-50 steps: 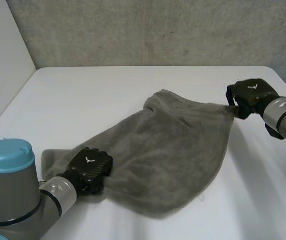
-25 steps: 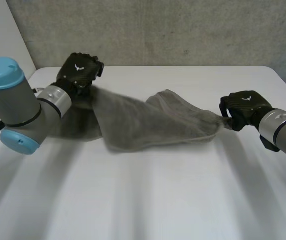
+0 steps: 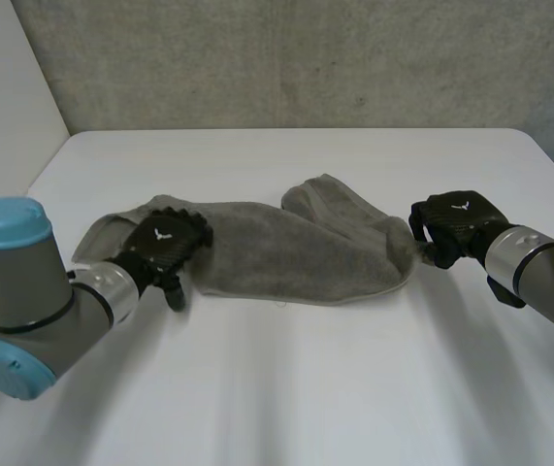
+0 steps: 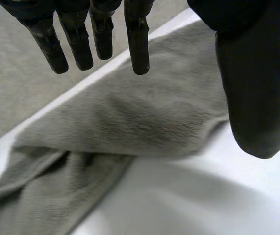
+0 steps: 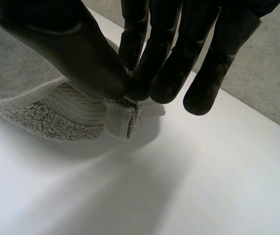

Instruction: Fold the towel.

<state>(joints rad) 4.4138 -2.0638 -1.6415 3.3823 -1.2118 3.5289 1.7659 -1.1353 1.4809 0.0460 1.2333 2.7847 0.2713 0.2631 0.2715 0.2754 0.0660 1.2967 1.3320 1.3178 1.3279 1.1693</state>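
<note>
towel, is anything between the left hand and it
Nothing visible stands between them. The left hand is open directly over one end of the towel, with no other object in the gap. The right hand pinches the opposite corner.

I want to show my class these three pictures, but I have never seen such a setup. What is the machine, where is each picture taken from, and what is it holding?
This is a robot with two arms at a white table, each ending in a black hand. The wide picture looks down from a camera between and behind the arms. The other two come from cameras on the wrists, each looking along its own hand. A grey towel lies across the table in a long, rumpled strip. The right hand pinches a corner at one end between thumb and fingers. The left hand is open over the other end, fingers straight, gripping nothing.
</note>
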